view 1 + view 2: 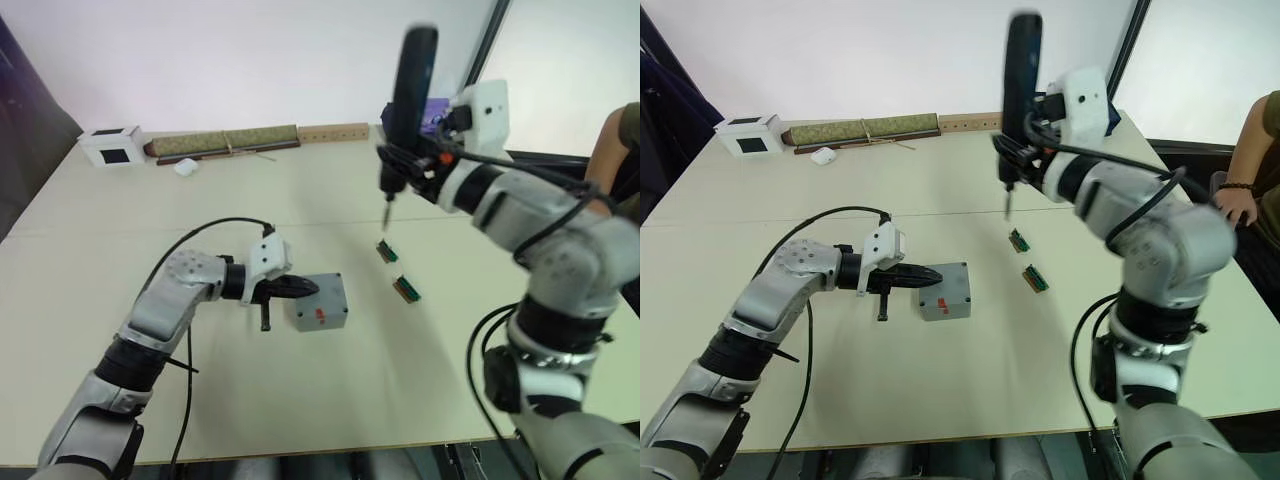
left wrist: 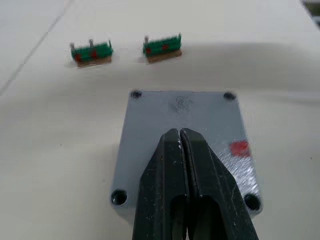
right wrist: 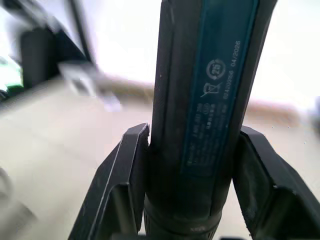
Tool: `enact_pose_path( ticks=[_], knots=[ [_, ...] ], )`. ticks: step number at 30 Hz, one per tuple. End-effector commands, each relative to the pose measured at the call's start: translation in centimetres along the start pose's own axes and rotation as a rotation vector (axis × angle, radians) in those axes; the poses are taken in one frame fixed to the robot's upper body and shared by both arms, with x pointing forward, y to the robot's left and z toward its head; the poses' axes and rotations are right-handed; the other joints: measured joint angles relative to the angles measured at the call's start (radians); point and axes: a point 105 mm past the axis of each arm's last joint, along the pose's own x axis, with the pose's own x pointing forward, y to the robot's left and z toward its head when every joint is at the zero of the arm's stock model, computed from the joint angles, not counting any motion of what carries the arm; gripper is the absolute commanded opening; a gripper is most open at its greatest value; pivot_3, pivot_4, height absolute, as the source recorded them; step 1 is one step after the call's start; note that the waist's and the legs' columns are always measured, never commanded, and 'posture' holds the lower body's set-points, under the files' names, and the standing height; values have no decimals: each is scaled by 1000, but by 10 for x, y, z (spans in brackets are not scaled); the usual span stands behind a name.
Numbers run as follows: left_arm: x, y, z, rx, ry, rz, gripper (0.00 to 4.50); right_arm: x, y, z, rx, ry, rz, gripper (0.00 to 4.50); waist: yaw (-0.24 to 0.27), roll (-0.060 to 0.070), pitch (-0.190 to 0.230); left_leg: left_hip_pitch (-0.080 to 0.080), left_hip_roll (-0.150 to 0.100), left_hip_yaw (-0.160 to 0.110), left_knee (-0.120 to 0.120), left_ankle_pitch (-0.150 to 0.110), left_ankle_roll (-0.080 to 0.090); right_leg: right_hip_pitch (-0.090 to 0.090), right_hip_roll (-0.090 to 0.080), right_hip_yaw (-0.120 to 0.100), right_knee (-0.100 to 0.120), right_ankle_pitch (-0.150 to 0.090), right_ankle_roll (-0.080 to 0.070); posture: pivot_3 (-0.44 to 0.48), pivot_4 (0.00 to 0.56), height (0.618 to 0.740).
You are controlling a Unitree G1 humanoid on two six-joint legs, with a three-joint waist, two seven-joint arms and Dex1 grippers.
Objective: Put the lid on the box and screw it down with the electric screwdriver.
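The grey box sits mid-table with the flat grey lid lying on top of it, red mark facing up and a dark hole at each corner. My left gripper is shut with nothing in it, its fingertips over the lid's left part. My right gripper is shut on the black electric screwdriver, held upright high above the table. Its thin bit points down, to the right of and beyond the box.
Two small green circuit-board pieces lie right of the box. Along the far edge are a white box with a black square, a rolled green mat and a wooden block. A person sits at the right.
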Motion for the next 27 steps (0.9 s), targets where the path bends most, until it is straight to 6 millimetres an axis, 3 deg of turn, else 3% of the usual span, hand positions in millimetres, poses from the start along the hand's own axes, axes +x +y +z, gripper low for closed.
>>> enact_pose_path(
  ticks=[1,5,10,17,18,19,23,24,27],
  knots=[
    [-7,1,30,71,-64,11,0,-15,-24,-2,18,114,-72,1840,-2,1,1,-3,-1,0,0,0,0,-3,-1,0,0,0,0,0,150,740],
    [-29,-7,52,96,-131,14,0,-21,-64,-66,-32,516,-147,1840,-7,5,6,-14,-3,3,1,0,1,-16,-1,2,1,4,7,0,150,740],
    [-27,-10,58,102,-137,31,0,-19,-82,-102,34,702,-127,1840,-13,8,9,-14,-2,4,1,-3,5,-15,2,3,-1,3,7,0,150,740],
    [-28,-18,60,98,-131,33,0,-12,-103,-133,53,801,-157,1840,-28,5,15,-13,-2,3,4,-3,5,-14,2,3,1,4,8,0,150,740],
    [-28,-19,60,96,-129,32,0,-12,-106,-136,51,808,-165,1840,-28,4,15,-13,-2,3,4,-3,5,-14,2,3,0,4,8,0,150,740],
    [-27,-21,60,93,-128,29,0,-13,-109,-137,54,811,-170,2828,-27,3,15,-13,-2,3,5,-3,5,-13,2,3,0,4,9,0,150,740],
    [-29,-24,53,73,-107,25,0,-12,-112,-123,6,760,-163,4198,-22,3,15,-12,-2,3,6,-3,5,-11,1,3,0,5,10,0,150,740],
    [-30,-23,51,69,-100,28,0,-11,-113,-114,-31,725,-160,4429,-22,3,15,-12,-2,3,6,-3,5,-11,1,3,0,5,10,0,150,740],
    [-34,-20,46,64,-72,51,0,-9,-106,-82,-245,588,-117,4429,-21,4,17,-12,-2,3,6,-3,5,-12,1,3,0,5,10,0,150,740]
  ],
)
